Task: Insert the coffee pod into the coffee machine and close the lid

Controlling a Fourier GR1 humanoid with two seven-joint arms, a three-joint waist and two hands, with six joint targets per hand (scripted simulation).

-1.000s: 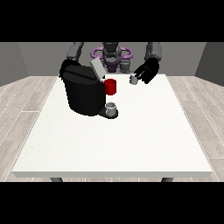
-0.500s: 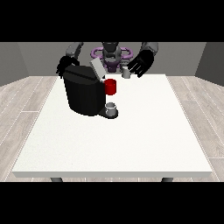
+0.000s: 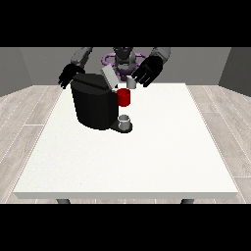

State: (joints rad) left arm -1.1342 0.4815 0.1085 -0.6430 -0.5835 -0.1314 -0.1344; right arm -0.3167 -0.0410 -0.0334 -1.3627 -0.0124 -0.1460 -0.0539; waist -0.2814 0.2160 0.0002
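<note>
A bare, room-like test space with a few kitchen props. A large white rectangular worktop (image 3: 147, 157) stands on a floor of pale wood-look planks (image 3: 27, 110), with plain grey walls (image 3: 215, 61) behind it. On the worktop sits a bulky black coffee machine (image 3: 93, 105) with a red part at its front (image 3: 124, 97) and a small grey cup (image 3: 125, 120) on its tray. A humanoid robot (image 3: 124, 58) stands behind it.

A white table (image 3: 147, 157) carries a black coffee machine (image 3: 93, 105) at its far left part, with a small grey cup (image 3: 125, 121) on the machine's base.
</note>
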